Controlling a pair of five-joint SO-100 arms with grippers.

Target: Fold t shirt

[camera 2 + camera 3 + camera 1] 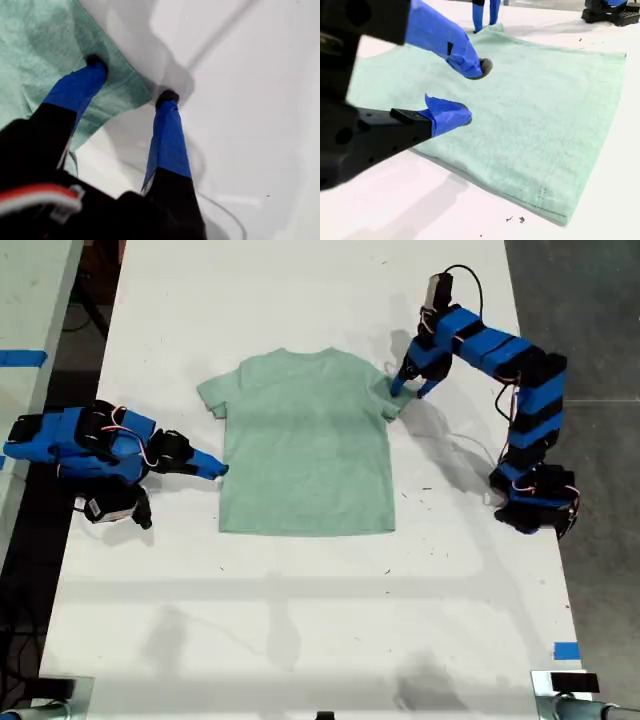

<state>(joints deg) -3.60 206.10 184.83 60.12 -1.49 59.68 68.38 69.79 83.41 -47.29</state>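
T-shirt (305, 445) lies flat on the bench (300, 620); my first end effector (131, 80) straddles its sleeve, open; my second end effector (472, 92) open, empty

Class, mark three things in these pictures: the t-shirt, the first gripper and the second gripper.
t shirt (305, 455): exterior view, middle of the chest.
my first gripper (131, 83): first wrist view, midway between its open fingertips, at a sleeve hem.
my second gripper (477, 95): second wrist view, midway between its open fingertips.
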